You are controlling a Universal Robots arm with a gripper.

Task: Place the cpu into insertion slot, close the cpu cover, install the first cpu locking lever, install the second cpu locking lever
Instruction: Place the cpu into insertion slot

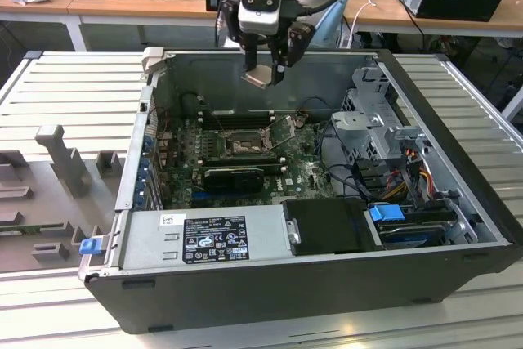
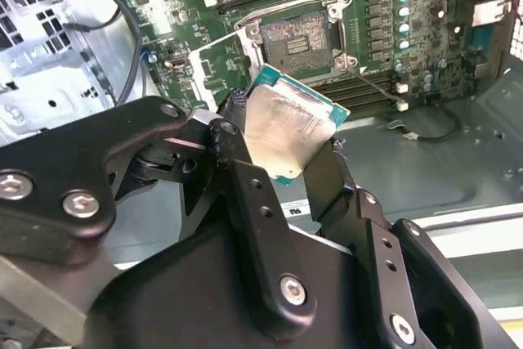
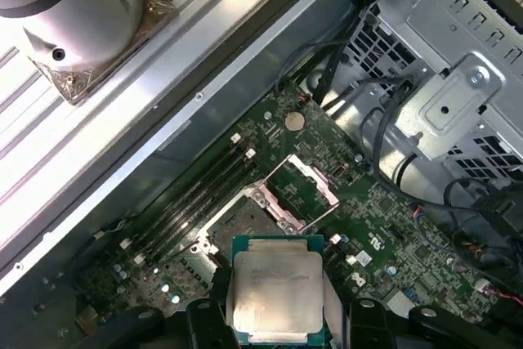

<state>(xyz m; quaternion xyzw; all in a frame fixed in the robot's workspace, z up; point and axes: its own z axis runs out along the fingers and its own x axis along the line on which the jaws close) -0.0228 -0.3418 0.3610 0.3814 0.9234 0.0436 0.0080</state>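
My gripper (image 1: 263, 71) hangs above the open computer case, shut on the cpu (image 1: 261, 77), a flat square chip with a metallic face. In both wrist views the cpu (image 2: 286, 124) (image 3: 276, 292) sits pinched by its edges between the black fingers (image 2: 233, 120). It is held in the air, apart from the board. The insertion slot (image 1: 245, 145) (image 2: 294, 38) (image 3: 245, 222) lies bare on the green motherboard below. The cpu cover (image 2: 214, 79) (image 3: 309, 179) stands flipped open beside the slot. A thin wire lever (image 2: 376, 87) is swung out beside the socket.
Black memory sticks (image 1: 233, 116) run behind the socket. A grey power supply (image 1: 212, 239) fills the case front, with a metal drive cage (image 1: 376, 132) and cables at the exterior view's right. A grey fixture (image 1: 57, 153) stands outside the case at the left.
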